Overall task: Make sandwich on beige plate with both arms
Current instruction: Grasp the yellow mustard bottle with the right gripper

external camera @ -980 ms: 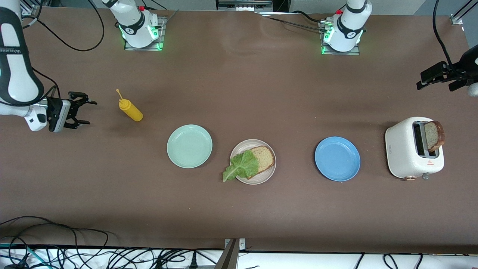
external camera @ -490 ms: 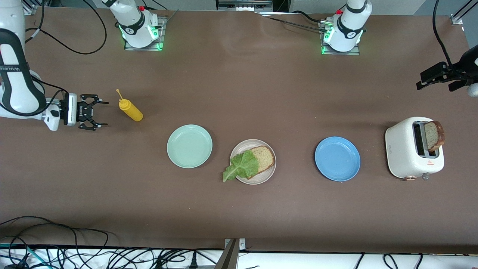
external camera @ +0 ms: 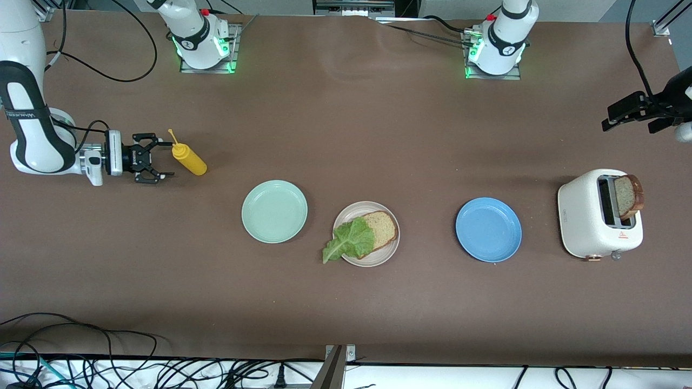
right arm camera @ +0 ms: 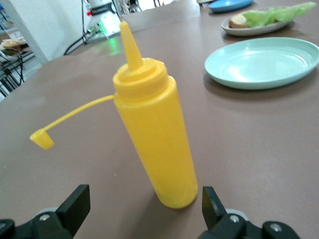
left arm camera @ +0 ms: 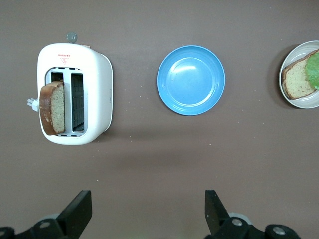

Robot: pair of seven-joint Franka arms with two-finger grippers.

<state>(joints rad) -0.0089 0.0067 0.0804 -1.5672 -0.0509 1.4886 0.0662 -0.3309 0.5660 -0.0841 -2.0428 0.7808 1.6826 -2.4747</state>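
Sliding closer, the right gripper (external camera: 160, 159) now sits just beside the yellow squeeze bottle (external camera: 188, 159), fingers spread and empty. On the beige plate (external camera: 366, 234) lie one bread slice (external camera: 381, 227) and lettuce (external camera: 348, 242). The left gripper (external camera: 629, 115) waits, released, above the toaster (external camera: 599, 214), which holds the second slice (external camera: 629, 195).

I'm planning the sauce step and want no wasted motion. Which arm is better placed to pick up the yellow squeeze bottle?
Right. The right pincer is open, level with the yellow squeeze bottle and facing it. The left pincer hangs open near the toaster at the left arm's end.
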